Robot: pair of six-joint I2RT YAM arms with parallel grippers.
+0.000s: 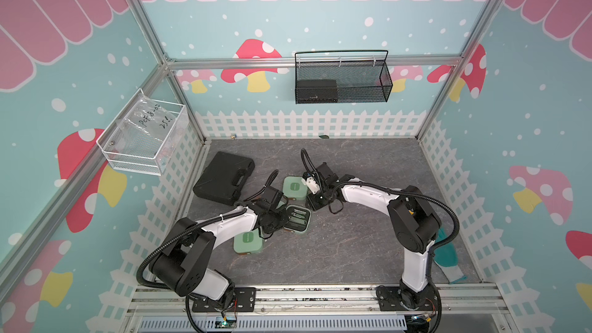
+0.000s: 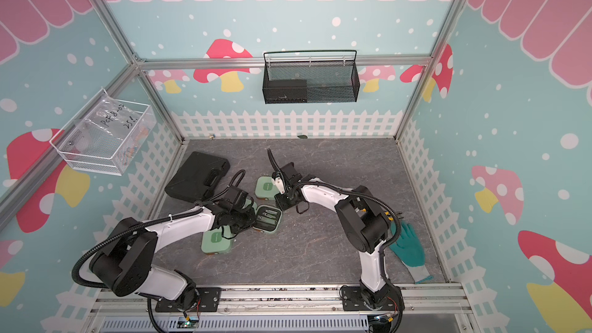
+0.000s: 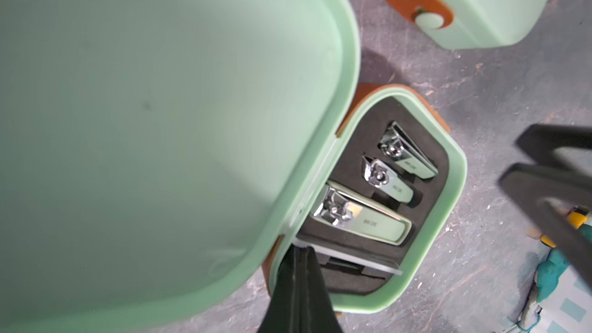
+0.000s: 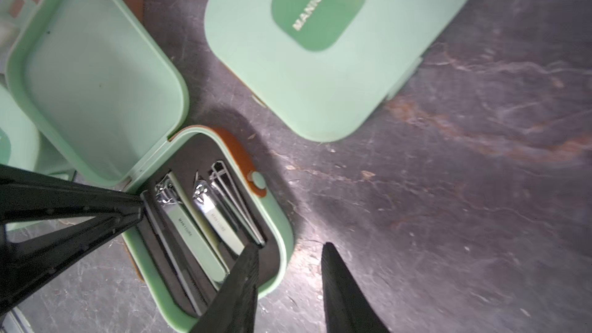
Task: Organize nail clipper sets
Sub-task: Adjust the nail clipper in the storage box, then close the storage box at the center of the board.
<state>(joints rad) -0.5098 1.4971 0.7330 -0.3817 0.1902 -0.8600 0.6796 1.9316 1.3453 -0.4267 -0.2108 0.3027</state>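
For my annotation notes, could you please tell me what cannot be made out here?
- Left wrist view: lid hides part of the insert.
- Wrist views: whether left gripper pinches the file; its tips cover the end.
- In a top view, the right arm hides part of the glove.

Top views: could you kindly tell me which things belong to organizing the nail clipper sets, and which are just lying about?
Belong: open mint case with its clippers; far closed mint case; near closed mint case.
Lying about: black handled case; teal glove; black mesh basket; white wire basket.
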